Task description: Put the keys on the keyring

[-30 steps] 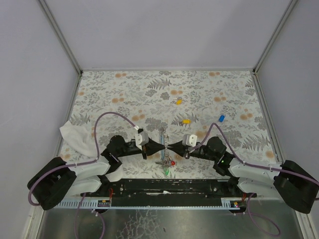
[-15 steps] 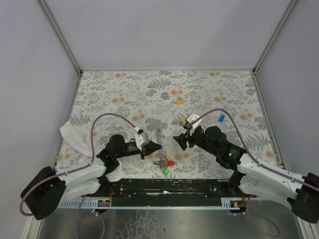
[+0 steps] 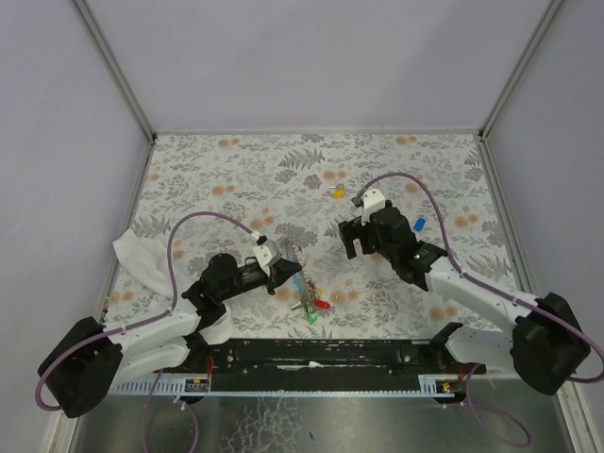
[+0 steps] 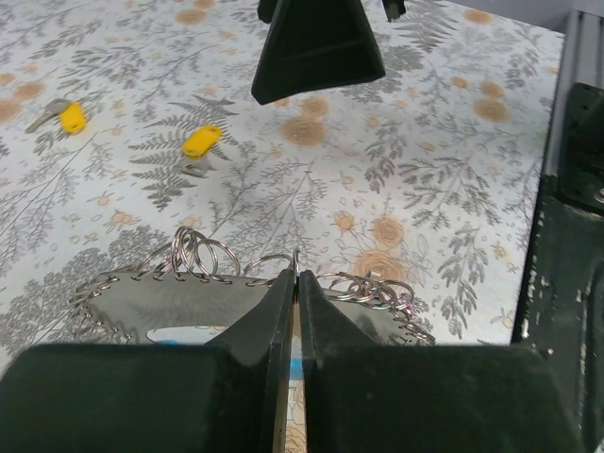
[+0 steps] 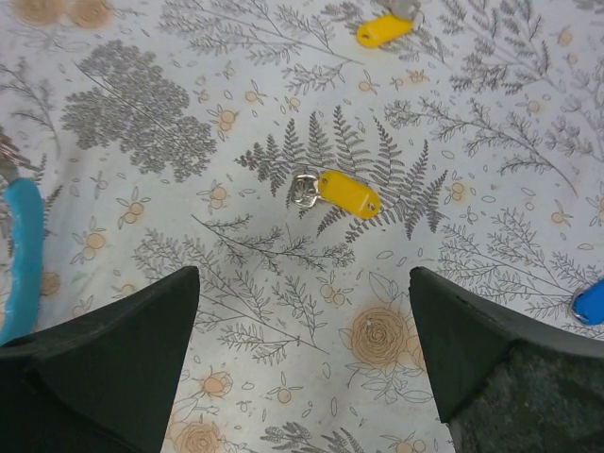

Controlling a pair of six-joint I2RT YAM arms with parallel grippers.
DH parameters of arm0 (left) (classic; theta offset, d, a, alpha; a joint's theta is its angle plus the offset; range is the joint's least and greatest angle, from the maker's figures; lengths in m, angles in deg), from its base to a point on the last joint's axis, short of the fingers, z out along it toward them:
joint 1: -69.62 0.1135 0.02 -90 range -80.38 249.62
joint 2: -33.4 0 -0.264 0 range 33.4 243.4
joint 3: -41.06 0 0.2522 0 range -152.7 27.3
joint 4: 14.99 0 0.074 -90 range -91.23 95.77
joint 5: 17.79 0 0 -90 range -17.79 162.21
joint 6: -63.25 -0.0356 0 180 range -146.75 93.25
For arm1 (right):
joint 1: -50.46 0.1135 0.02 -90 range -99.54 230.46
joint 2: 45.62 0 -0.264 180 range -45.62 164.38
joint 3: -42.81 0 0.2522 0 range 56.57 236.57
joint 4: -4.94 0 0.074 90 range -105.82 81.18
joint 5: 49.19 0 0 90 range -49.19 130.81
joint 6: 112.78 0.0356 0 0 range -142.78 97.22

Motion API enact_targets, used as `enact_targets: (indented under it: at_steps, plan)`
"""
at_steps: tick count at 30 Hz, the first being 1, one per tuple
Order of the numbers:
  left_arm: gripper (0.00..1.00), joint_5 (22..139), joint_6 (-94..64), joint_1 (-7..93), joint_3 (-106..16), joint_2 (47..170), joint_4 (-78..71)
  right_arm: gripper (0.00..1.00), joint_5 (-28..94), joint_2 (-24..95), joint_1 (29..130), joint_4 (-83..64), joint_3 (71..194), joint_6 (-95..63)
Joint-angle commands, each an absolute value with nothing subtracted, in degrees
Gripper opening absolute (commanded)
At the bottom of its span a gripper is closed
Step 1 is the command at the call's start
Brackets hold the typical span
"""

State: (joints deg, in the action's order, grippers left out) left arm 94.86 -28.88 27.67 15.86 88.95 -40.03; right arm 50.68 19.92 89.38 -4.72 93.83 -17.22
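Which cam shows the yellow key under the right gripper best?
Right wrist: key centred, close, metal end clear. Left wrist shows it small and far. Top: right gripper hides it.

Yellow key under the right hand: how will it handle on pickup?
Yellow key lies flat on the patterned table, so probably hard to pinch cleanly; may skid. Tiny against the open right hand, so likely very light. Flat plastic head and metal blade: likely stiff, unlikely to roll.
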Motion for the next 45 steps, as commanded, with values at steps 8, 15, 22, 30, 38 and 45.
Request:
enact_targets:
  at_steps: [8, 15, 22, 30, 38, 45]
  plan:
    - [0.0, 82.7, -25.61, 27.85, 13.59, 88.41, -40.95, 0.94, 49.44, 35.01, 80.76, -4.23, 103.34, -14.48]
    - [0.0, 82.8, -25.58, 27.87, 13.47, 88.34, -40.66, 0.89, 61.08, 40.12, 73.46, -11.7, 107.72, -8.82]
    - [0.0, 82.29, -25.45, 27.87, 12.68, 88.6, -39.02, 0.83, 57.98, 45.25, 64.2, -13.0, 110.04, -5.72]
    - [0.0, 82.31, -25.59, 27.87, 12.44, 88.59, -38.3, 0.67, 53.56, 52.29, 57.53, -14.37, 114.21, -3.37]
    - [0.0, 82.84, -25.4, 27.83, 12.16, 88.43, -37.77, 0.53, 53.27, 55.51, 54.0, -15.13, 114.83, -2.04]
    - [0.0, 83.04, -25.23, 27.83, 12.22, 87.23, -37.18, 0.45, 49.64, 57.75, 53.63, -19.45, 115.75, -0.88]
